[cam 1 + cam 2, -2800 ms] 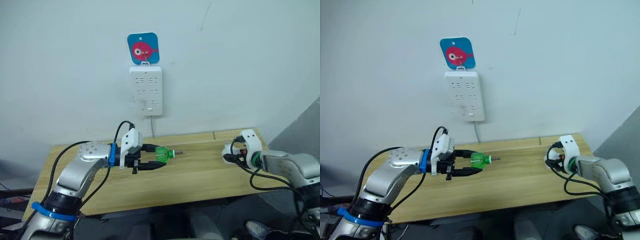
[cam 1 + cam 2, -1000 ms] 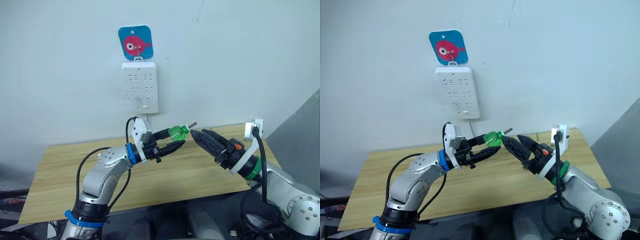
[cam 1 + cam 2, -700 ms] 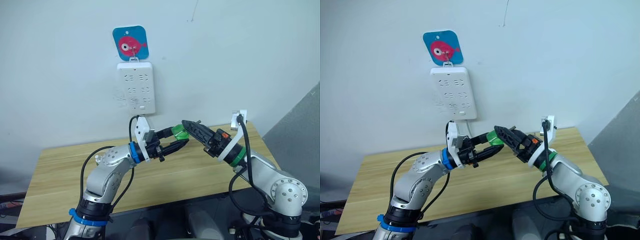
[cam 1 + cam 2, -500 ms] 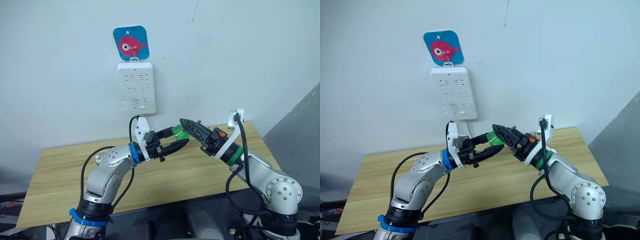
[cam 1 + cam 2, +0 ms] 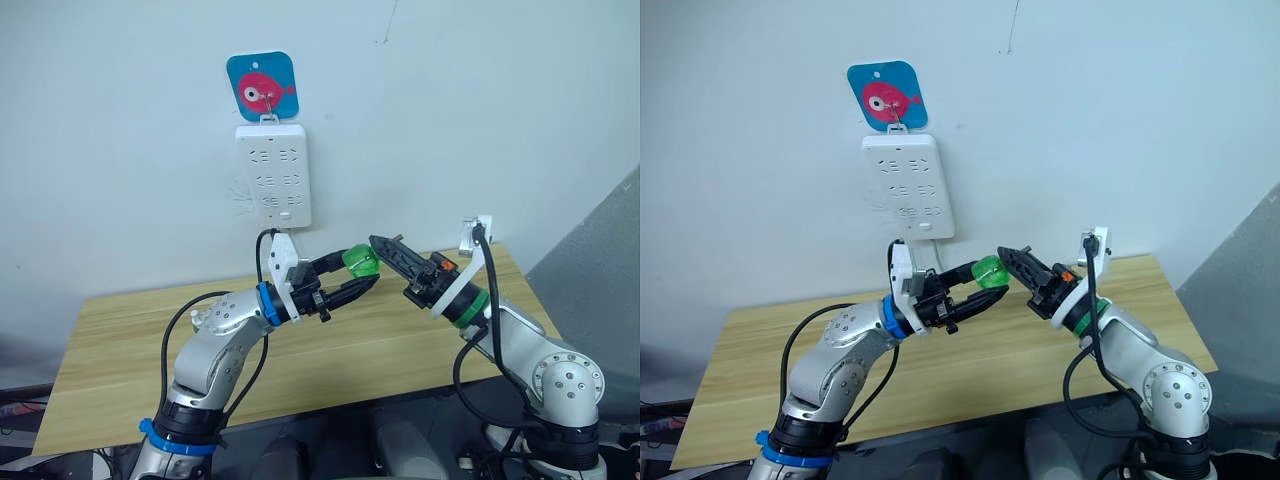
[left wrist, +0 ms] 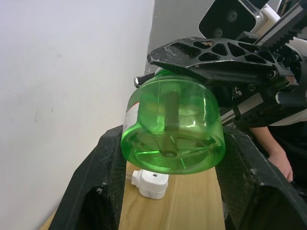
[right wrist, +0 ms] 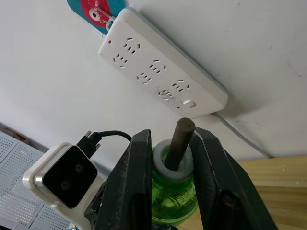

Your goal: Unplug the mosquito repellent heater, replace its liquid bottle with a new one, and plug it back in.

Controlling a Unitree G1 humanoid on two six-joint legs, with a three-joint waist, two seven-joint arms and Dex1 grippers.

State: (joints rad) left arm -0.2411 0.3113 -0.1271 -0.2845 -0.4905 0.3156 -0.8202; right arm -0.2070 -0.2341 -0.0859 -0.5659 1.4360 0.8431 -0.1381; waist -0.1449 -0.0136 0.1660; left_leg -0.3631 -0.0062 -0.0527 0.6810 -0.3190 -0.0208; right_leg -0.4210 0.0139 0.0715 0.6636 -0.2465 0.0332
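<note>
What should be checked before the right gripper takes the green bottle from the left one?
1. Left gripper shut on the green bottle: ok.
2. Right gripper fingers flank the bottle's grey neck and wick: ok.
3. Right fingers clamped firmly on the neck: cannot tell.
4. Bottle held clear above the table: ok.
5. White heater lies unplugged on the table: ok.
6. Power strip sockets free: ok.
</note>
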